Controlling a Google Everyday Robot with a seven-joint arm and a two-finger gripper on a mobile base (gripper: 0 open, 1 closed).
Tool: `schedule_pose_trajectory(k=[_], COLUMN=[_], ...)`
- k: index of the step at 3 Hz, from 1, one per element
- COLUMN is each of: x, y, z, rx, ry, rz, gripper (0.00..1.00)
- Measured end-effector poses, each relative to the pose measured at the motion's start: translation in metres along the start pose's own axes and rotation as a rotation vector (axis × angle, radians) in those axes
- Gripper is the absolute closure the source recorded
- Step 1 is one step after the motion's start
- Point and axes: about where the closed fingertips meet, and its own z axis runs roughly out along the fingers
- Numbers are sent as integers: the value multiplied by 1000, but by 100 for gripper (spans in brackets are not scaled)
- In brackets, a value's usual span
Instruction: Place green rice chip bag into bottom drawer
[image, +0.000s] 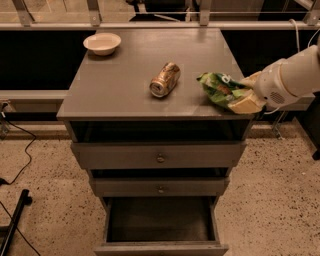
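The robot's cream two-finger gripper (238, 94) reached in from the cabinet's right edge. Its jaws looked clamped on the near end of the green rice chip bag (219, 88), a crumpled bright green foil packet lying on the flat grey cabinet top (125, 75). One finger sat above that end and one below it.

The bag's long axis ran straight out from the jaws toward the gold-brown metal soda can (165, 79), which lay on its side a little beyond the bag's far tip, apart from it. The bottom drawer (160, 220), a deep dark-walled grey box, stood pulled open well below the jaws and off to the can's side, so the carry would likely go outward past the cabinet front, then down.

The white and orange-yellow print on the bag could not be read, nor could the can's label.
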Motion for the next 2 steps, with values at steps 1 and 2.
schedule_pose_trajectory(k=[1,2], x=[-13,-16], y=[36,65], z=[-42,-73], rx=[-63,-107], ry=[-150,-247], rz=[-73,-198], gripper=[100,100])
